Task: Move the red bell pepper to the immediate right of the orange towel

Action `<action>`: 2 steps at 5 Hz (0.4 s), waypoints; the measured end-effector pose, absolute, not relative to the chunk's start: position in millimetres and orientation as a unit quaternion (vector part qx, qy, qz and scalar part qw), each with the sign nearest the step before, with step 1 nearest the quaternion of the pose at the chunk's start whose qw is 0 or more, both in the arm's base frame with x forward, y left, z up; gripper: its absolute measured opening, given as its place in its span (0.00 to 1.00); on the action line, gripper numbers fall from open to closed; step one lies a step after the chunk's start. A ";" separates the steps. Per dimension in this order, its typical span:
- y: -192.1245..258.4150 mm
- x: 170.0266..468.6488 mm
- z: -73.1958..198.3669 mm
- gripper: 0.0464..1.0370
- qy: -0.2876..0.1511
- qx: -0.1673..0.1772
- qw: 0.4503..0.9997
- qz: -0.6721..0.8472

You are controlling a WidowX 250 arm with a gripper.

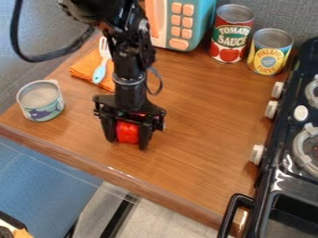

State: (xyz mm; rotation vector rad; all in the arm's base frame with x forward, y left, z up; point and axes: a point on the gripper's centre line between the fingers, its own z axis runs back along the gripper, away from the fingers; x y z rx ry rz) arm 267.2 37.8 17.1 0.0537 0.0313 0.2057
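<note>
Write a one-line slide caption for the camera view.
Black gripper around the red bell pepper above a wooden counter, orange towel beyond.

Black gripper (pixel 127 133) around red bell pepper (pixel 128 132), wooden counter (pixel 192 135)

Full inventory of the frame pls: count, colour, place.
red bell pepper: 1, red, between the gripper's fingers, low over or on the counter
towel: 1, orange, behind the arm, on its left in the picture
utensil: 1, white with light blue handle, on the towel
short can: 1, teal and purple, counter's left side
tall can: 1, red and green label, back
yellow can: 1, yellow and blue, right of the tall can
toy microwave: 1, teal and orange, back edge
stove: 1, black, right edge, white knobs
counter: 1, brown wood, centre
robot arm: 1, black, from top edge
gripper: 1, black, about the pepper
</note>
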 end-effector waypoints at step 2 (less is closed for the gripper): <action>29.2 279.8 52.4 0.74 -0.015 0.045 0.999 0.024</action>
